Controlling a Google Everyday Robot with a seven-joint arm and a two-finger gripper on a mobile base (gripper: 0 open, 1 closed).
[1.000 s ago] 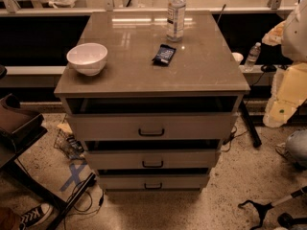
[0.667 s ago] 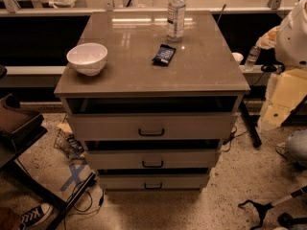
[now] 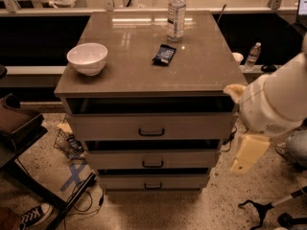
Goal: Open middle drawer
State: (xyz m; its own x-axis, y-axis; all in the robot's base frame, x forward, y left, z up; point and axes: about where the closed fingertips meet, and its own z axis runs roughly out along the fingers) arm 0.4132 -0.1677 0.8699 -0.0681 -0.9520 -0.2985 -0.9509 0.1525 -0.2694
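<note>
The approach was in hand: the gripper hung right of the cabinet, fully open. The middle drawer was not yet pulled out; the next move probably called for reaching left to its handle.

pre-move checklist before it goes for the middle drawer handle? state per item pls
1. Middle drawer in view, between the taller front above and the shorter one below: ok.
2. Its handle in view, nothing in front of it: ok.
3. Gripper at the handle: not ok. It hangs off the right side of the cabinet, apart from the handle.
4. Drawer open: not ok, no interior shows.
5. Bottle upright at the back of the top: ok.
6. Bowl safe from a jolt: cannot tell, it sits near the top's front-left corner.
</note>
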